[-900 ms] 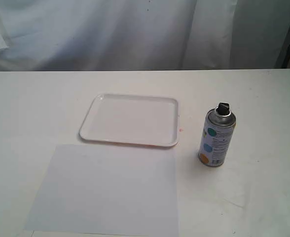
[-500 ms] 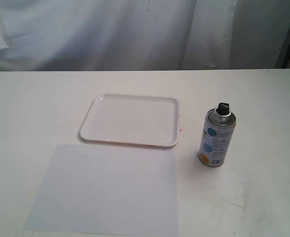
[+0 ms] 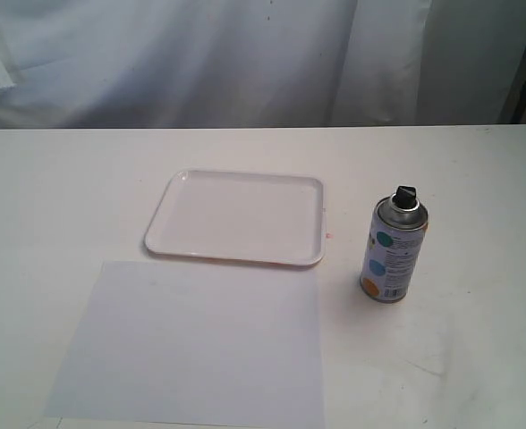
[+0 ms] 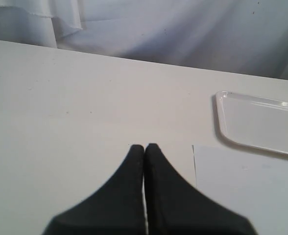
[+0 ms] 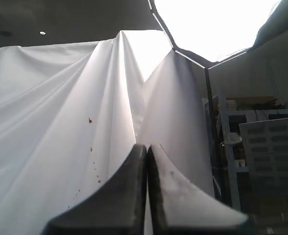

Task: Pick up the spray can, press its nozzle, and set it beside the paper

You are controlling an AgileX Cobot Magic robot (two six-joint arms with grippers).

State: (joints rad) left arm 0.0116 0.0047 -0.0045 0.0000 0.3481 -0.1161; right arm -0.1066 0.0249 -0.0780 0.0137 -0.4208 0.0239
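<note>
Starting on the left: my left gripper [image 4: 144, 147] has its two black fingers pressed together with nothing between them, and it hangs over bare table [image 4: 60, 98]. From its wrist camera the corner of the paper [image 4: 242, 191] lies just beside the fingertips, and the white tray [image 4: 261, 122] sits past that. The spray can does not show in this view at all, so I judge it to be well off to the far side of this arm. In the exterior view the paper [image 3: 191, 344] lies flat at the near edge with the tray [image 3: 234, 256] right behind it, their edges meeting or nearly so. To the right of both, apart from the tray and from the paper's right edge, stands the spray can [image 3: 393, 246]. It is upright on the table, long axis vertical, black nozzle [image 3: 406, 194] on top. Neither arm appears in that view. Furthest right, my right gripper [image 5: 147, 146] is also closed tight and empty, but its camera sees only the white drape [image 5: 60, 122], the ceiling, a bright light and shelves, no table, so it is aimed up and away from the can. The can is on the right arm's side, so I take that arm as the nearer one. It would need to tip down, spread its fingers and come at the can's body from the side, below the silver shoulder.
</note>
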